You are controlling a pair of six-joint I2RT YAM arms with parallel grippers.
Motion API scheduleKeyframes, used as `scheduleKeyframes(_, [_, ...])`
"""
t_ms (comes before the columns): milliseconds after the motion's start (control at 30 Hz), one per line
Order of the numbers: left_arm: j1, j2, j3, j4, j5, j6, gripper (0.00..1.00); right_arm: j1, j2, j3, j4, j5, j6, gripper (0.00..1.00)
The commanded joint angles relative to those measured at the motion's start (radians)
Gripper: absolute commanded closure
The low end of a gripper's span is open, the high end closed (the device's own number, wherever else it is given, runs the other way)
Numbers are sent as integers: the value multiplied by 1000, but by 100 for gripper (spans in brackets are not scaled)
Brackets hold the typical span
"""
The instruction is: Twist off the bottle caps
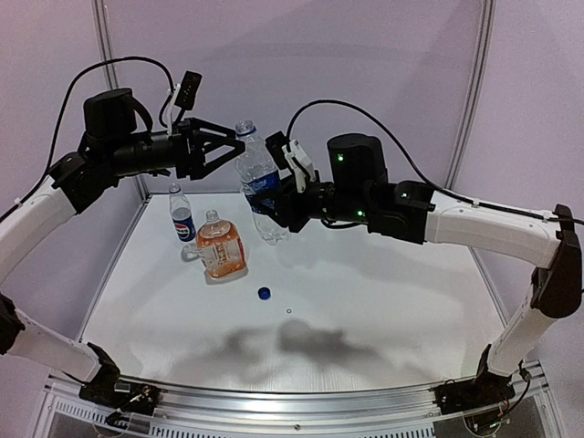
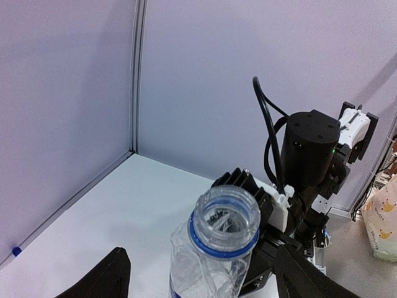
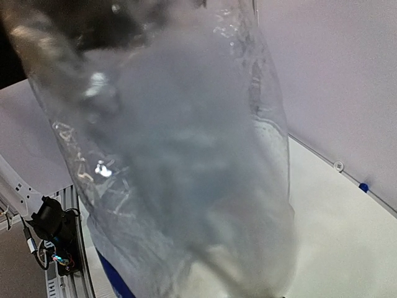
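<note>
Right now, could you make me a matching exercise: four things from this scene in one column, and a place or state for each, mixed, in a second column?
Things:
1. large clear bottle
2. squat orange bottle
3. loose blue cap
4. small blue-labelled bottle

States:
a. lies alone on the table
b. whitish cap on
c. mouth open, gripped by the right fingers
d. upright, leftmost of all

Pairs: 1-c, 2-b, 3-a, 4-d

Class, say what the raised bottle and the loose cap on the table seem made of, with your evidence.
Raised bottle: probably thin clear plastic, glossy; see-through, creased, with glints. Loose cap: likely opaque blue plastic; too small to judge finish.
</note>
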Motion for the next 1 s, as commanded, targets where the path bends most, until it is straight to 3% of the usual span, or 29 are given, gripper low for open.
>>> scheduleKeyframes(0, [-4,20,42,54,43,-26,23,7,22,30,-14,-21,-9,69])
scheduleKeyframes(133, [-13,38,58,54,35,-30,31,11,24,28,-20,-20,-8,69])
scheduleKeyframes(333, [-18,62,55,47,22,-41,62,12,22,24,-22,-13,-10,69])
scheduleKeyframes(600, [-27,65,42,35,2,-43,84,13,22,30,-37,27,2,67])
scheduleKeyframes(667, [-29,62,45,21,-13,-39,88,13,26,45,-58,51,13,52])
scheduleKeyframes(800, [-34,41,47,-21,-68,-19,89,13,32,70,-97,118,34,4])
scheduleKeyframes(967, [-36,-2,1,-44,-180,15,89,12,7,55,-107,148,31,1])
